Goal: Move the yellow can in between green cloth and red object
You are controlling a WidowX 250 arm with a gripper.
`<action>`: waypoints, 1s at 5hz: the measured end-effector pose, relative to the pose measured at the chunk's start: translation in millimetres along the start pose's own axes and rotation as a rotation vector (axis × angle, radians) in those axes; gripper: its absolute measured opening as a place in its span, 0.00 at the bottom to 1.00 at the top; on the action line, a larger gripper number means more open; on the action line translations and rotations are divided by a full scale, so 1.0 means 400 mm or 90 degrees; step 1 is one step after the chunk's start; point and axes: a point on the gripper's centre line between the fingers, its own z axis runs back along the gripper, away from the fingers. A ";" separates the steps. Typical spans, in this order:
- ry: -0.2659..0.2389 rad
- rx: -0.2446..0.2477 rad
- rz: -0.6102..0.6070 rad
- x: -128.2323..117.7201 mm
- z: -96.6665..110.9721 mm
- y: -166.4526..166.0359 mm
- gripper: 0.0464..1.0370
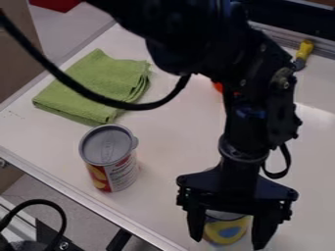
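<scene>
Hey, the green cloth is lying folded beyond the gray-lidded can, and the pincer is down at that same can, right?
Not quite. In the camera view, the pincer is down at the yellow-and-blue can, not the gray-lidded can. The green cloth does lie folded beyond the gray-lidded can.

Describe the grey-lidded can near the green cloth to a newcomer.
On the white table, find the folded green cloth. Nearer the camera stands a grey-lidded can with a red-and-yellow label. Unlike the yellow-and-blue can at the black gripper, it shows red.
</scene>
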 end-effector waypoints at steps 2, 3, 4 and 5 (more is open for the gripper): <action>-0.069 -0.018 0.064 0.119 0.033 0.012 0.96; -0.085 -0.020 0.112 0.168 0.035 0.023 0.96; -0.096 -0.014 0.143 0.206 0.027 0.043 0.96; -0.111 -0.009 0.152 0.239 0.022 0.060 0.96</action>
